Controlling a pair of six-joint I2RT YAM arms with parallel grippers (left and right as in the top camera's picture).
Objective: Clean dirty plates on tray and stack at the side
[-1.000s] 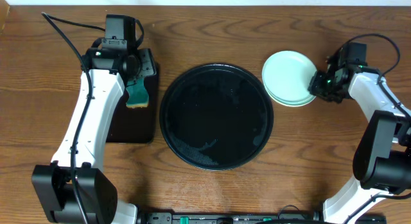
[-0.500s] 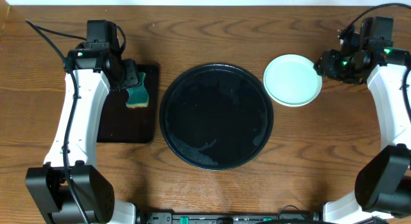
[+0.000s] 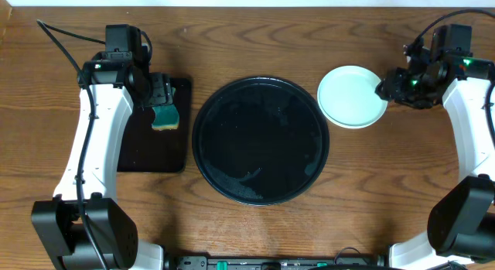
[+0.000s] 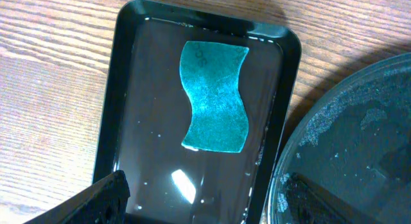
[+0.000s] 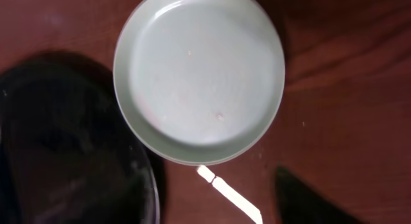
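The large round black tray (image 3: 261, 140) sits mid-table, wet, with no plates on it; part of its rim (image 4: 359, 140) also shows in the left wrist view. A clean pale mint plate (image 3: 352, 96) lies on the wood to the tray's right, and a second rim shows just under it. My right gripper (image 3: 387, 86) hovers at that plate's right edge, open, and the plate (image 5: 199, 76) lies free of its fingers (image 5: 308, 198). My left gripper (image 3: 158, 92) hangs open over a teal sponge (image 4: 215, 97), holding nothing.
The sponge (image 3: 164, 115) lies flat in a small rectangular black tray (image 3: 147, 150) left of the round tray; this tray (image 4: 128, 89) has a wet film. Bare wooden table lies in front of both trays and to the far right.
My right gripper let go of the plates and rose, and they now sit squarely stacked. My left jaws opened a little wider and stayed above the sponge.
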